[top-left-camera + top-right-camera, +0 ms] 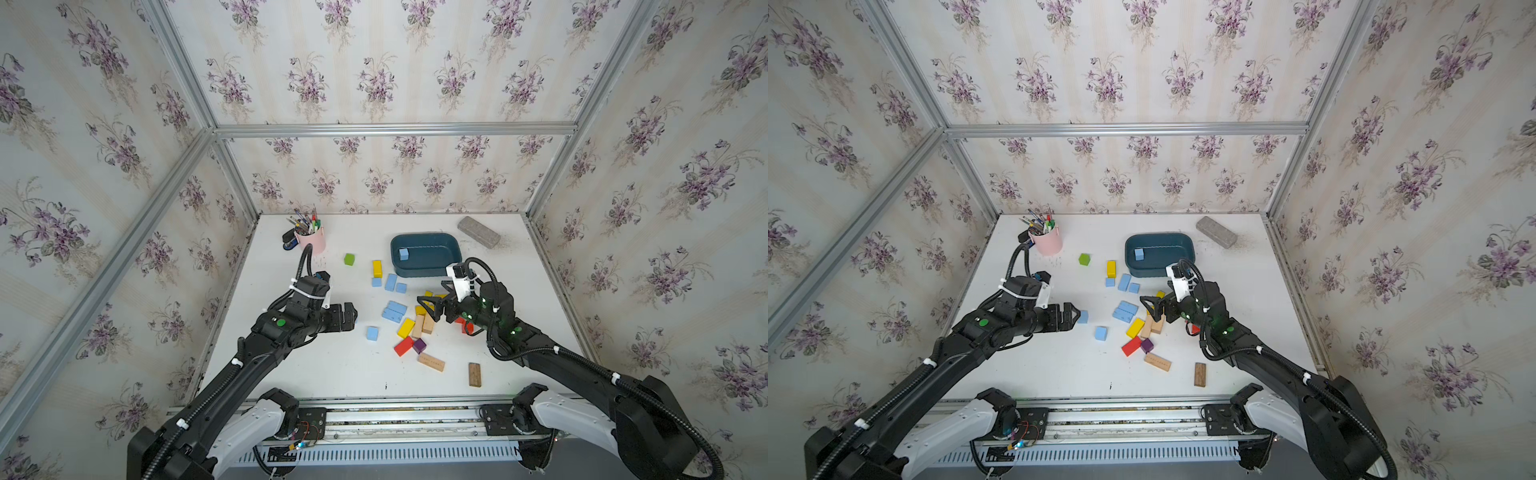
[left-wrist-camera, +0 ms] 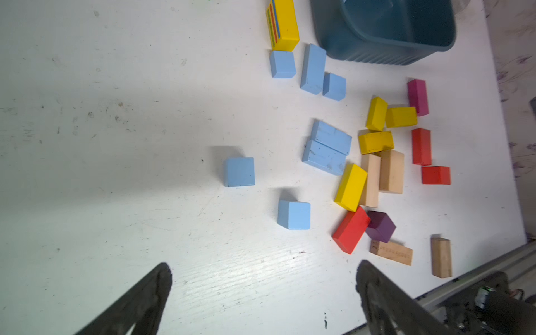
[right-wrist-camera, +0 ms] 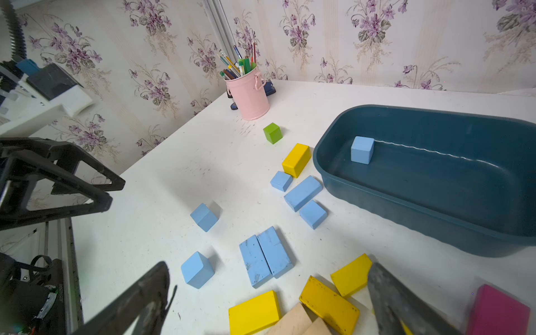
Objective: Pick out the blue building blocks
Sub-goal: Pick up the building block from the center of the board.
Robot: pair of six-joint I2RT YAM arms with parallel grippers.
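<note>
Hovering over the white table (image 1: 332, 365) amid floral walls (image 1: 374, 83), left gripper (image 2: 264, 272) and right gripper (image 1: 433, 296) gape.

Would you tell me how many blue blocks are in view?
8: one cube inside the tub; three blocks clustered just outside it; two bricks side by side centrally; two lone cubes nearer the left arm. Others may hide under the right arm.

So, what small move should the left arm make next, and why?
Probably ease the left fingers forward and down around the nearest blue cube: they stand open and empty, it lies free just ahead, and the tub holds only one blue cube.
</note>
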